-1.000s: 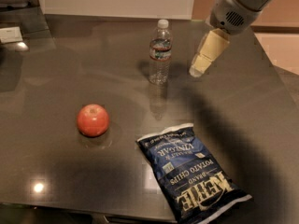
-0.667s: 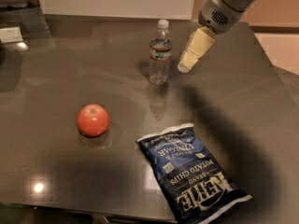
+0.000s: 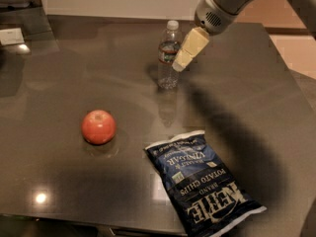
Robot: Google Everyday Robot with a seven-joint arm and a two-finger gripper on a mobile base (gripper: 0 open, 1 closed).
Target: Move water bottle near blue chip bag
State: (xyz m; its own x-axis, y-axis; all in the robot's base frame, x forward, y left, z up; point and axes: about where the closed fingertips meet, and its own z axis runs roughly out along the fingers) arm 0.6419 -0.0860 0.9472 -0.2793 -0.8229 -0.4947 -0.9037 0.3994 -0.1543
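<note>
Water bottle [image 3: 167, 70]: upright on surface [image 3: 59, 83], well apart from blue chip bag [image 3: 202, 181]. End effector [image 3: 183, 58]: just beside its label; grip state can't tell. Est.: you've grasp + move left.

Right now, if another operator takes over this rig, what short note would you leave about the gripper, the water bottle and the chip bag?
Gripper: in the air, its tip beside the water bottle at label height; contact unclear.
Water bottle: upright on the far middle of the dark table.
Blue chip bag: flat at the near edge, well apart from the bottle; a red apple sits to its left.
Done: gripper is at the bottle.
Left: grasp, carry beside the bag, release.
</note>
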